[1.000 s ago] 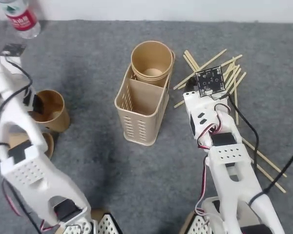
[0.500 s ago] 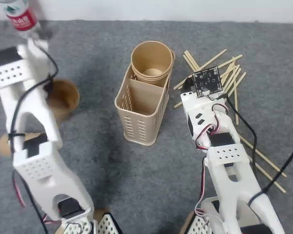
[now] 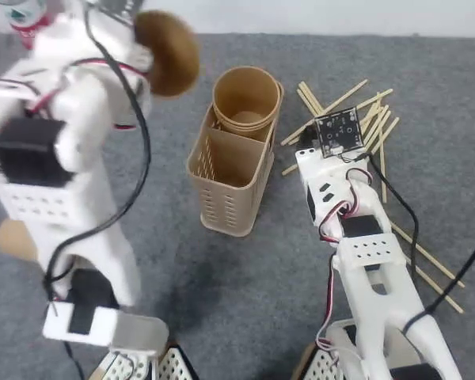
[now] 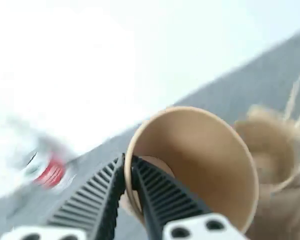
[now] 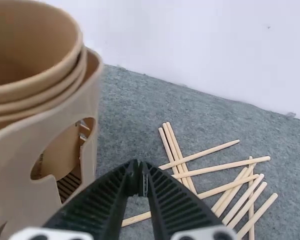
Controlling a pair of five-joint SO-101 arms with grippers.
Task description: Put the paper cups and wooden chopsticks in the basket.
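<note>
My left gripper (image 4: 131, 172) is shut on the rim of a brown paper cup (image 4: 200, 160), one finger inside and one outside. In the high view that cup (image 3: 168, 51) hangs tilted in the air, just left of the tan basket (image 3: 229, 174). Stacked paper cups (image 3: 247, 95) fill the basket's far compartment. Wooden chopsticks (image 3: 364, 115) lie scattered on the carpet to the basket's right. My right gripper (image 5: 138, 176) is shut on nothing, low between the basket (image 5: 35, 165) and the chopsticks (image 5: 215, 167).
Another paper cup (image 3: 12, 237) lies at the left edge, half hidden by the left arm. A plastic bottle (image 3: 20, 12) stands at the far left corner. More chopsticks (image 3: 427, 265) lie beside the right arm. Grey carpet covers the table.
The left arm has lifted the paper cup off the carpet at the left and swung it up and right toward the basket. The right arm has barely moved.
</note>
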